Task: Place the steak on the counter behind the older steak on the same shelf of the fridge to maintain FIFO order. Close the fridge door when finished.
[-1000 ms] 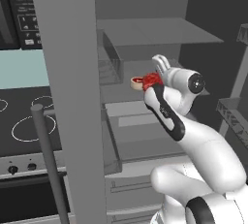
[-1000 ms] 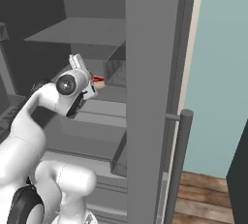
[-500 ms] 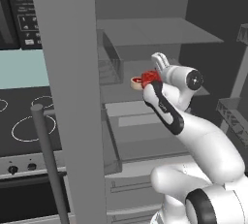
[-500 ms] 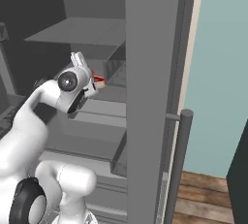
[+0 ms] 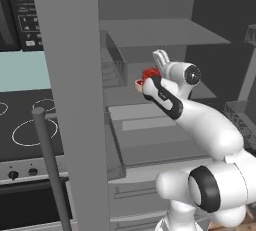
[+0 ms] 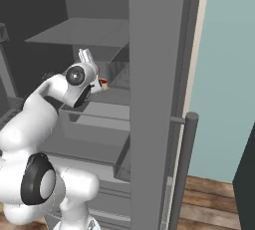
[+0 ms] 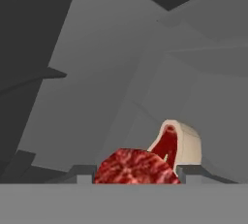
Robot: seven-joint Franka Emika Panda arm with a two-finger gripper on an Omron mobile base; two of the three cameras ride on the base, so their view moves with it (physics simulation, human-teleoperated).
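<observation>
Gripper (image 7: 133,174) is clamped wide on the steak (image 7: 134,166), bottom centre of the hand view, with a finger (image 7: 83,173) tip showing on each side of the red marbled piece. Just past it, right of centre, the older steak (image 7: 168,145) shows its tan fat rim and looks tipped on edge from this rolled camera; whether the two touch can't be told. Left base view has the hand at upper centre inside the open fridge (image 5: 150,35), with red meat (image 5: 149,74) and a sliver of the older steak's tan rim peeking past the wrist above the grey shelf (image 5: 120,95); it can separate the two steaks, as the hand view can. Right base view gives a speck of red and tan beside the wrist (image 6: 102,82), mostly blocked by the arm and gripper. Versus half a second earlier the arm pose and meat position have changed, the wrist maybe slightly further in.
</observation>
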